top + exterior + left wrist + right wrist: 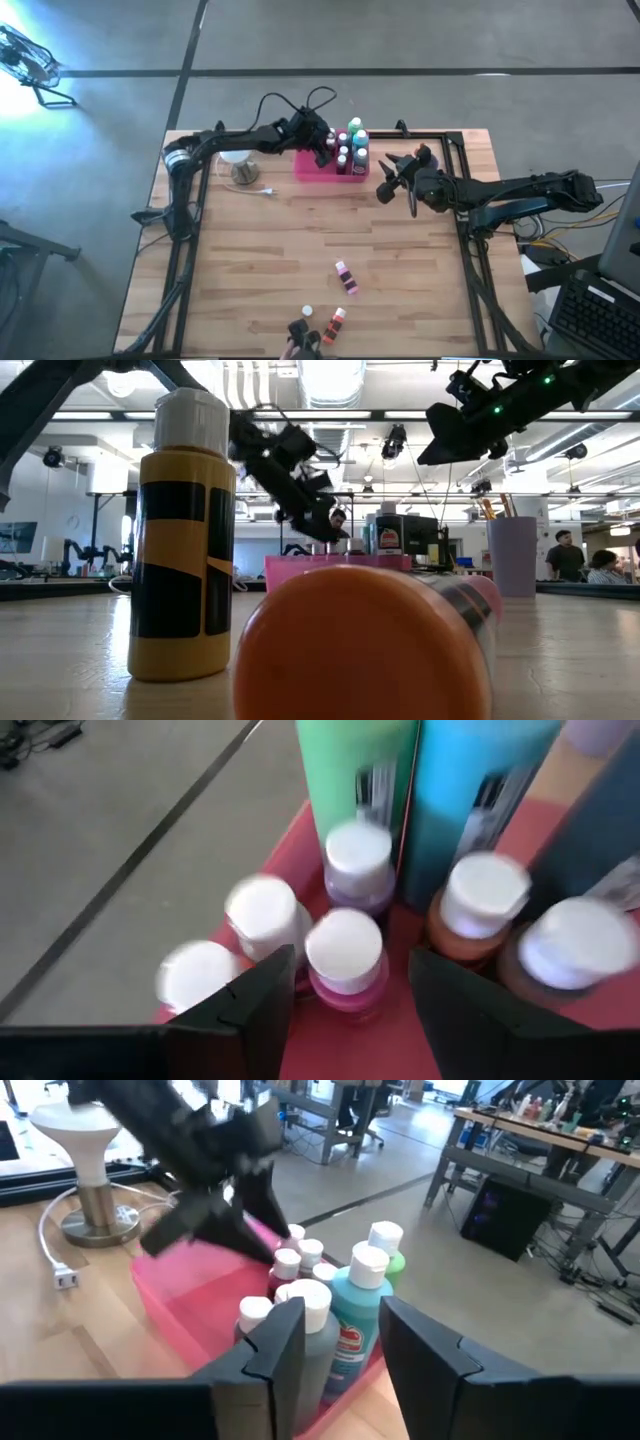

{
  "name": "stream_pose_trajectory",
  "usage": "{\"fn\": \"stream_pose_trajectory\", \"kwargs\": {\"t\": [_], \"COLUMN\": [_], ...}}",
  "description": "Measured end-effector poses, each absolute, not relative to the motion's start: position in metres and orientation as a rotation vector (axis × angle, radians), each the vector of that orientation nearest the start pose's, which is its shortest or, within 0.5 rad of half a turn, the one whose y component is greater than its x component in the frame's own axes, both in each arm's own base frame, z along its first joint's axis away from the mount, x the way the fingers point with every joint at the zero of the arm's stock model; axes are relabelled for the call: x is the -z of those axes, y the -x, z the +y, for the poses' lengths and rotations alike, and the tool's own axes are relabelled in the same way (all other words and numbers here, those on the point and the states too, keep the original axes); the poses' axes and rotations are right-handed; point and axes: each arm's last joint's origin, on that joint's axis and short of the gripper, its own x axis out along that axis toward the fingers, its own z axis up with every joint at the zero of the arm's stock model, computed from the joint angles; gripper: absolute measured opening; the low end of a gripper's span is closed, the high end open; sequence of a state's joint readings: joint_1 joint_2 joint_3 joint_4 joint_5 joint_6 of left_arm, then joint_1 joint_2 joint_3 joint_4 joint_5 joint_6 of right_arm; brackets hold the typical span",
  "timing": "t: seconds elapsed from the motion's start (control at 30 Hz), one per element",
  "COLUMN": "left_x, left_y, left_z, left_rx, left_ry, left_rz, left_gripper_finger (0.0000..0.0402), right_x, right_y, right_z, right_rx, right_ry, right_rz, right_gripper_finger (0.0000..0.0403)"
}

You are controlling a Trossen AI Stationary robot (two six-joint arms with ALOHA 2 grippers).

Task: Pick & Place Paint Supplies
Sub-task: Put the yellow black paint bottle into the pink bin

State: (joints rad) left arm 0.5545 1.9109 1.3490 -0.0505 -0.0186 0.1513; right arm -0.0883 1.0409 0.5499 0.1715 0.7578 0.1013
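Wooden table [250,260] on grey concrete floor [400,35]

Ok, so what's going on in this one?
Paint bottles are being packed into the pink tray at the table's far side. The left end effector hangs open over a pink bottle standing among the others in the tray. The right end effector hovers open just beside the tray. A few bottles lie loose near the front edge.

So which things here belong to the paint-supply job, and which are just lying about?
Job:
- small bottles in the pink tray
- green bottle
- blue bottle
- pink bottle loose on the table
- orange bottle near the front edge
- yellow bottle

Lying about:
- white lamp
- its cord and plug
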Motion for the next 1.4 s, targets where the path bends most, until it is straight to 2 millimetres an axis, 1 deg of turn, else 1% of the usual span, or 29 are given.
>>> {"fn": "stream_pose_trajectory", "kwargs": {"t": [0.1, 0.2, 0.33, 0.4, 0.47, 0.6, 0.7, 0.8, 1.0, 1.13, 1.27, 1.4], "left_x": [-0.243, -0.265, -0.296, -0.308, -0.317, -0.336, -0.347, -0.352, -0.356, -0.353, -0.343, -0.324], "left_y": [-0.36, -0.358, -0.354, -0.353, -0.352, -0.348, -0.345, -0.34, -0.318, -0.301, -0.288, -0.281], "left_z": [0.224, 0.219, 0.203, 0.19, 0.173, 0.135, 0.104, 0.072, 0.009, -0.034, -0.076, -0.116], "left_rx": [-0.504, -0.491, -0.39, -0.336, -0.291, -0.214, -0.146, -0.081, 0.038, 0.102, 0.154, 0.256], "left_ry": [0.023, 0.073, 0.135, 0.142, 0.133, 0.087, 0.05, 0.037, 0.05, 0.061, 0.038, -0.009], "left_rz": [0.661, 0.725, 0.78, 0.786, 0.788, 0.752, 0.727, 0.716, 0.725, 0.733, 0.741, 0.703], "left_gripper_finger": [0.0201, 0.0202, 0.0201, 0.02, 0.0197, 0.0188, 0.0182, 0.0179, 0.0179, 0.0179, 0.0179, 0.0179], "right_x": [-0.241, -0.241, -0.241, -0.241, -0.241, -0.245, -0.248, -0.249, -0.25, -0.25, -0.25, -0.25], "right_y": [-0.213, -0.213, -0.213, -0.213, -0.214, -0.219, -0.222, -0.223, -0.224, -0.224, -0.224, -0.224], "right_z": [-0.039, -0.039, -0.039, -0.038, -0.037, -0.033, -0.029, -0.026, -0.02, -0.019, -0.019, -0.019], "right_rx": [0.851, 0.85, 0.848, 0.83, 0.771, 0.595, 0.466, 0.391, 0.36, 0.354, 0.355, 0.358], "right_ry": [0.014, 0.013, 0.01, 0.001, -0.007, -0.02, -0.031, -0.03, -0.026, -0.026, -0.037, -0.077], "right_rz": [0.268, 0.268, 0.267, 0.266, 0.269, 0.237, 0.208, 0.191, 0.191, 0.186, 0.181, 0.175], "right_gripper_finger": [0.0133, 0.014, 0.0149, 0.0153, 0.0157, 0.0162, 0.0159, 0.015, 0.0127, 0.0116, 0.0105, 0.0093]}}
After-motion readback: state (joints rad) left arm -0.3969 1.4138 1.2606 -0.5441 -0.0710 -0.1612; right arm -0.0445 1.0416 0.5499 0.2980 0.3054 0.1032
